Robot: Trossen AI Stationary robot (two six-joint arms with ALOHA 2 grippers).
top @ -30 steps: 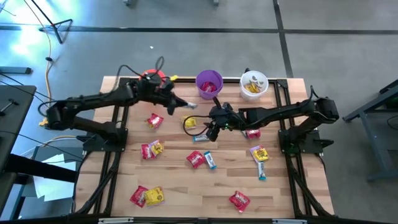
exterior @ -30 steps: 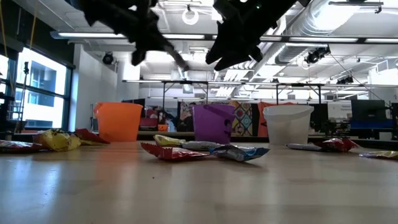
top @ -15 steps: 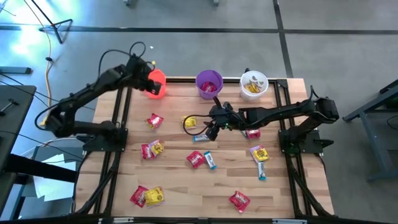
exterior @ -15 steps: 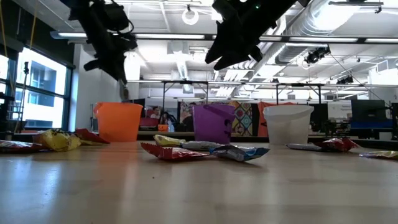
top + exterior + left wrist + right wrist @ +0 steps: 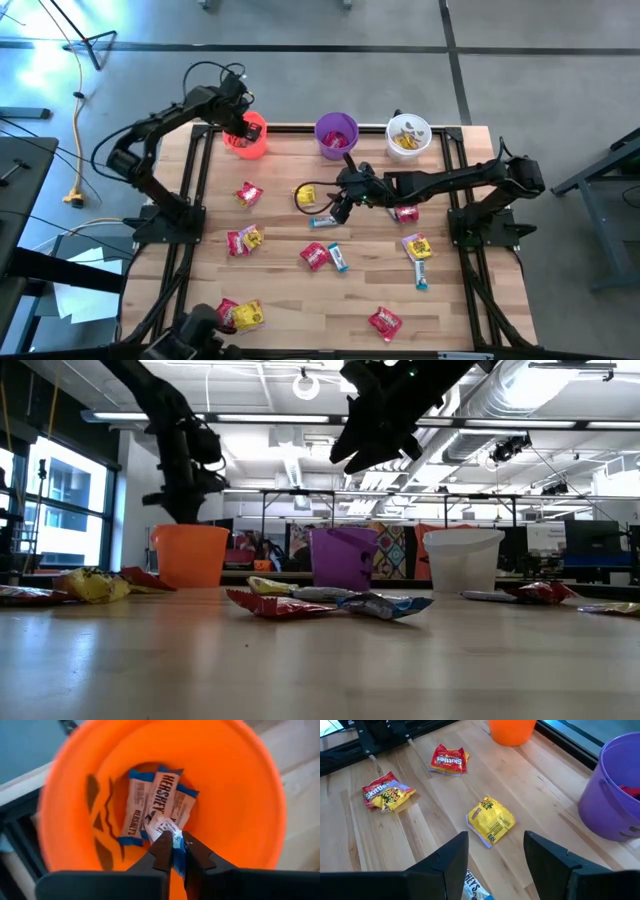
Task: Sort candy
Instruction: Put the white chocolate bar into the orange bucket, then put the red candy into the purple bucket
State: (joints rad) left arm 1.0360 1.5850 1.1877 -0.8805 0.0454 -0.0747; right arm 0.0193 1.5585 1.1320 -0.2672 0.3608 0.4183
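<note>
Candy lies scattered across my table (image 5: 290,290), with some already in the cups at the far edge. I have the left hand (image 5: 176,851) over the orange cup (image 5: 240,795), pinched on a blue-and-white bar (image 5: 167,831) above three bars inside; releasing it should be next. My right hand (image 5: 495,852) hangs spread and empty near a yellow packet (image 5: 491,820) mid-table, probably the next pick.

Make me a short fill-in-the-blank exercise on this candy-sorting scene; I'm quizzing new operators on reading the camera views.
1. The left hand pinches a blue-and-white bar over the ____ cup.
2. The right hand hovers with its fingers ____.
3. Ahead of the right hand lies a ____ packet.
4. The white cup holds ____ candy.

Missing words: orange; open; yellow; yellow
</note>
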